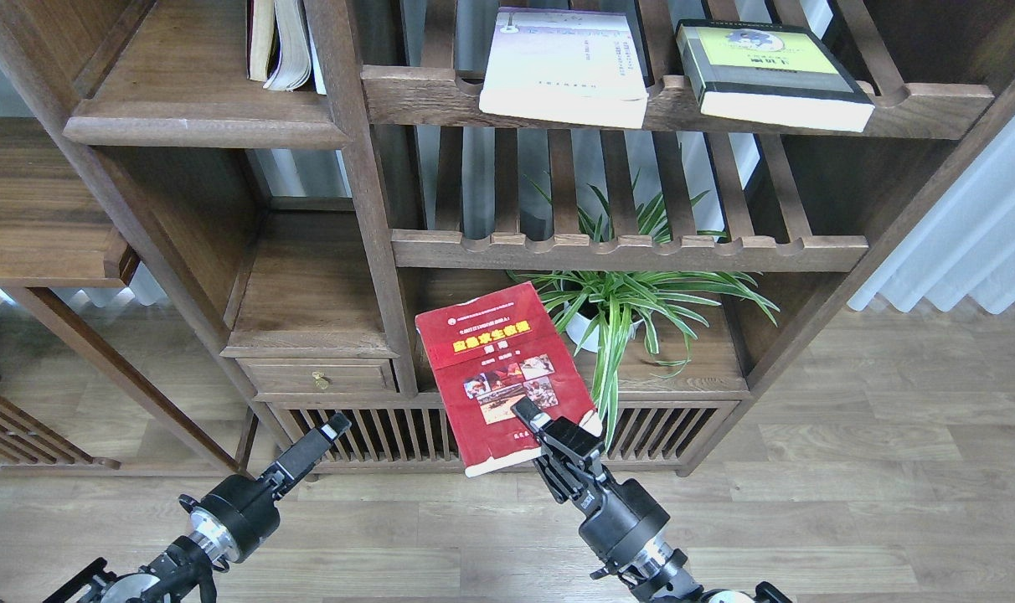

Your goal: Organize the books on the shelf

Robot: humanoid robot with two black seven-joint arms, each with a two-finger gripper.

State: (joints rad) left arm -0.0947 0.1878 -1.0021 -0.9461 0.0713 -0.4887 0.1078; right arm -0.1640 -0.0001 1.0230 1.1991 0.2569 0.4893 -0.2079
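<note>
a: at the lower front, the dark red book [506, 375] is clamped by its near edge in the right gripper [549, 427], cover up, kept off the plant [633, 301]?

b: seemingly. the left gripper [327, 434] is idle; its state cannot be told. the white book [566, 67] and yellow-green book [767, 71] are laid on the slatted rack [625, 105]; the solid shelf [198, 100] is reached past an upright post [365, 193].

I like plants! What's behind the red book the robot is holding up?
Behind the red book sits a leafy plant in a white pot, on the cabinet's bottom shelf. The book covers the shelf's left part.
</note>
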